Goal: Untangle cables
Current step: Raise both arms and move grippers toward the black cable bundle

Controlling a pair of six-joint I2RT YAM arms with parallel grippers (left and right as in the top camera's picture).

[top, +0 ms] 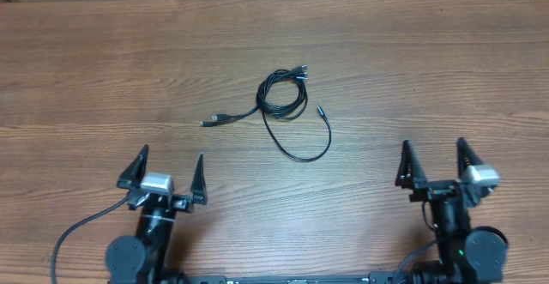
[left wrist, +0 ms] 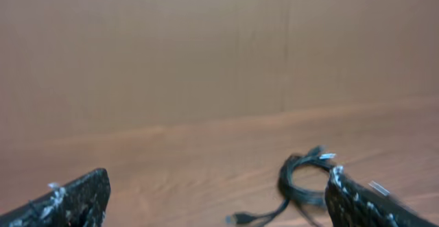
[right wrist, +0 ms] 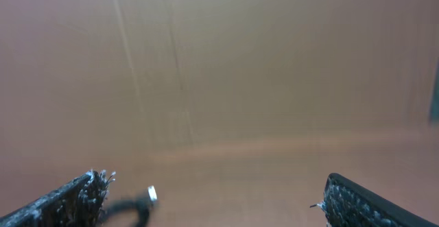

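The left claw [top: 171, 157] and right claw [top: 433, 147] stand wide open and empty at the near edge of the desk [top: 86, 69]. The cables [top: 286, 102] lie well apart from both, near the middle, a small coil with loose tails. Grabbing into the coil would likely pinch several strands together, tightening the tangle or dragging the whole bundle.

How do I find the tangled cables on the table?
Look at the wooden table, then its middle, ahead of the left gripper and right gripper. The cables are thin black cords coiled in a ring with plug-tipped tails trailing out, far thinner than the robot arms.
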